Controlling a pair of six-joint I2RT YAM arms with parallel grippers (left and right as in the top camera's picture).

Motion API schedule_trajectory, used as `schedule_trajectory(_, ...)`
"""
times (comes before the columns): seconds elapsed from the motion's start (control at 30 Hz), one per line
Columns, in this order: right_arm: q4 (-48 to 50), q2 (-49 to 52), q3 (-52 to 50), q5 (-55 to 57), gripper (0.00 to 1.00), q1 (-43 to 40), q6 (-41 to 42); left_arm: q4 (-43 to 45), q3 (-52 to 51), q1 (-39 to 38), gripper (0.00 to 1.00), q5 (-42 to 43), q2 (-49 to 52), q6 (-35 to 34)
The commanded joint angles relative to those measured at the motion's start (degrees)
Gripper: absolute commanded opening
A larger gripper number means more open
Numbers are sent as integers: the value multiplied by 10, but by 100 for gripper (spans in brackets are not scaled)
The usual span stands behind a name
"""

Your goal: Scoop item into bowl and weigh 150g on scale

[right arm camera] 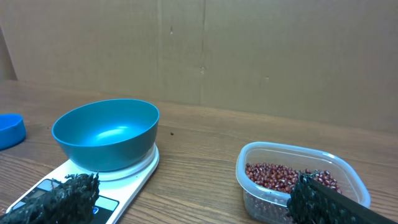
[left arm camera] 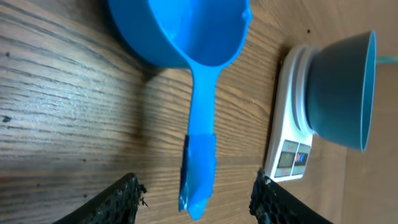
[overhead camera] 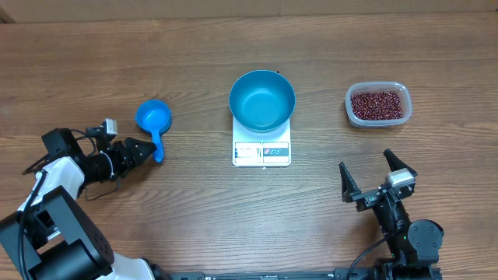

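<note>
Beans (overhead camera: 378,105) need the scoop (left arm camera: 186,31) first: left gripper (left arm camera: 196,199), jaws apart, is still short of its handle; moving closer before clamping would seat it squarely. Beyond, bowl (overhead camera: 262,101) tops scale (overhead camera: 261,153); beans sit in the tub (overhead camera: 398,88) at its three o'clock. Right gripper (overhead camera: 377,177) gapes empty.

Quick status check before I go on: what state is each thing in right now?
bowl: upright on the scale, empty.
scale: carrying the bowl; display unreadable.
beans: in the tub, none in the bowl.
tub: uncovered, partly filled.
scoop: empty, resting on the table.
left gripper: open, fingers still short of the scoop's handle.
right gripper: open, empty.
</note>
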Motion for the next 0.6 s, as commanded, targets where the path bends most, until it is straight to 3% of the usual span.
schedule_trajectory(0.0,3,-7,-6,2,100,2,3,19,-18,2,61,11,-7,-31)
schedule_trajectory(0.23,3,-7,-6,2,100,2,3,65,-22,2,61,11,-7,-34)
schedule_trajectory(0.4,3,-7,-6,2,100,2,3,149,-3,-14,63,1,-7,-111)
schedule_trajectory(0.57,3,-7,-6,2,100,2,3,65,100,-90,64,-132,-7,-103)
